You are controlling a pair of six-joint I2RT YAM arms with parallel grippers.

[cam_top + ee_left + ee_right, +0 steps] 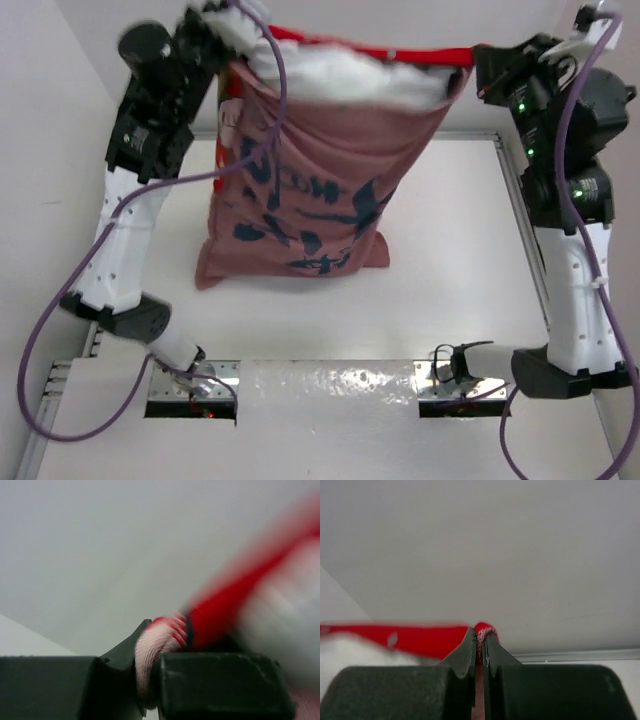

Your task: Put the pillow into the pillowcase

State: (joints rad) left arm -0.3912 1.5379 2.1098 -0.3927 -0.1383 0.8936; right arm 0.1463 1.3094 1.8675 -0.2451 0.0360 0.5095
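Red pillowcase (300, 190) hangs with its bottom corners resting on the bench (440, 300). I judge the load could pull a thin pinch of hem free, dropping one side. Higher up, the pillow (340, 75) bulges white out of the mouth, between the claws. The left claw (150, 675) and right claw (479, 650) are each clamped on a rim corner.

table (300, 330): white, matte | walls (520, 550): plain pale grey | light: even

White links (115, 260), black joints (150, 110), purple cables (563, 150), green lamps (520, 105); blocky black left claw (150, 680), right claw (480, 647).
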